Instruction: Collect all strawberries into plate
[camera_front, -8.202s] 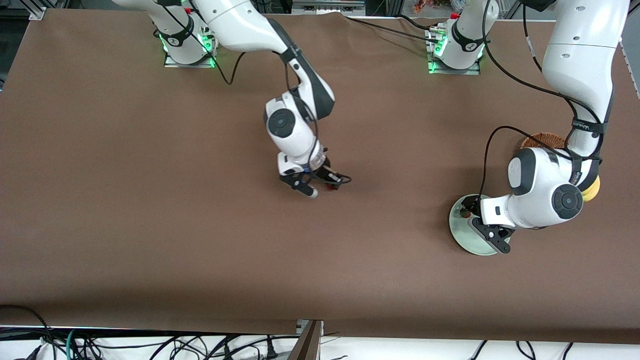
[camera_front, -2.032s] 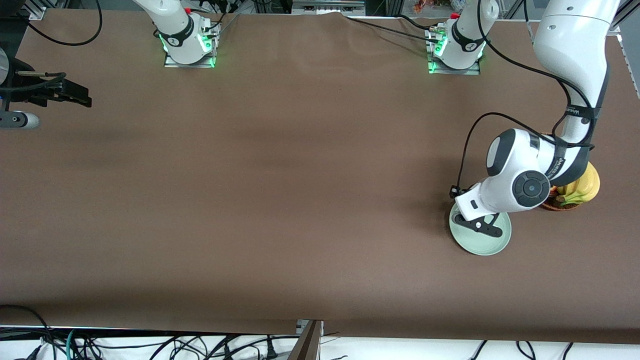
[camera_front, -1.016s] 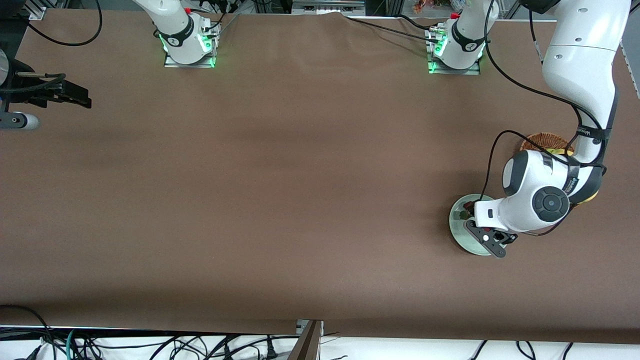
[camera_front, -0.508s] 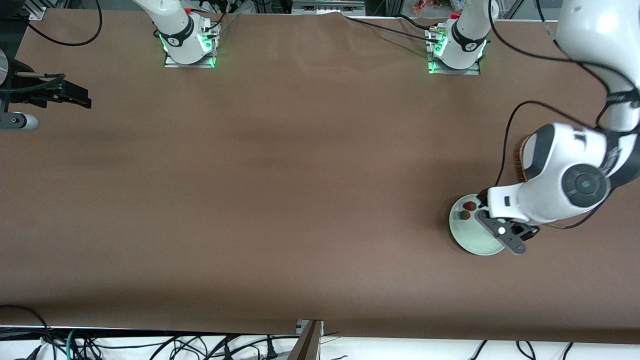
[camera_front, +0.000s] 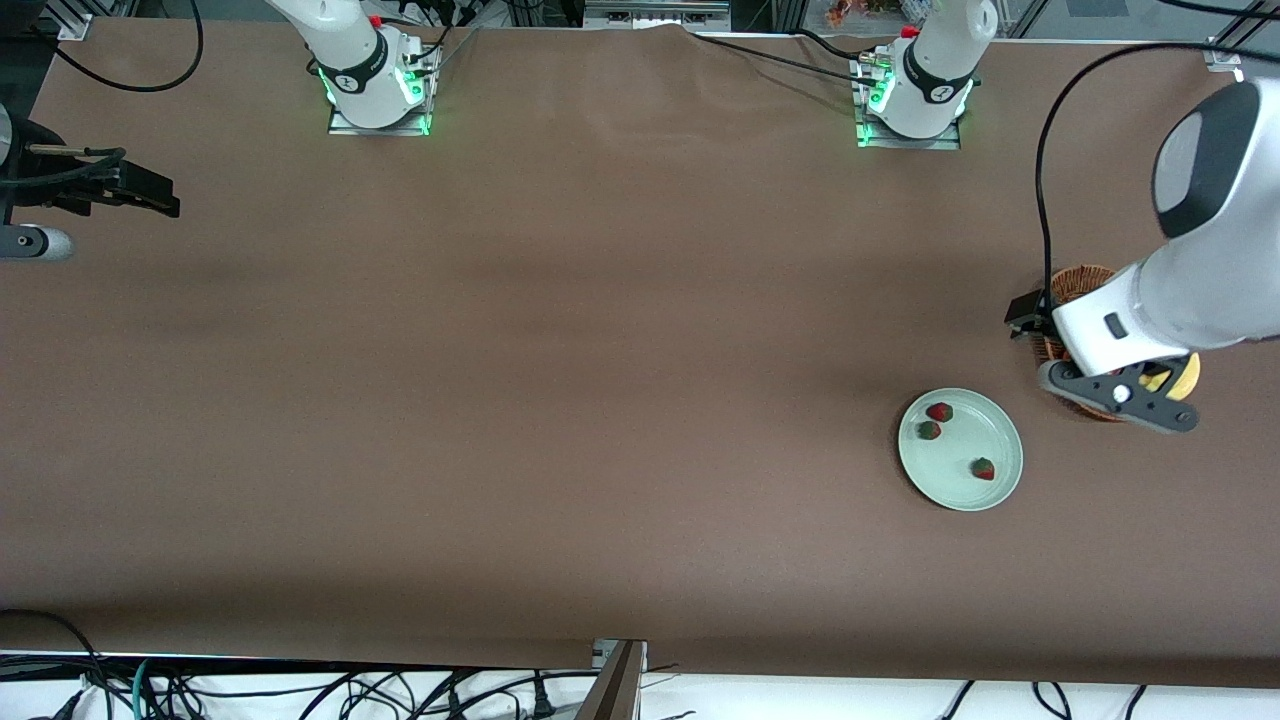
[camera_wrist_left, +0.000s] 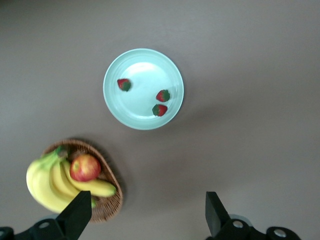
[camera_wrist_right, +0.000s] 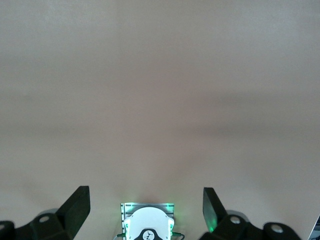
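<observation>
Three red strawberries (camera_front: 938, 411) on mint plate (camera_front: 1005, 448)

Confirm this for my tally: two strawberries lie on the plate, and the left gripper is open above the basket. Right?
Not quite: three strawberries lie on the plate, as the front and left wrist views show. The rest holds: the left gripper is open above the basket.
</observation>
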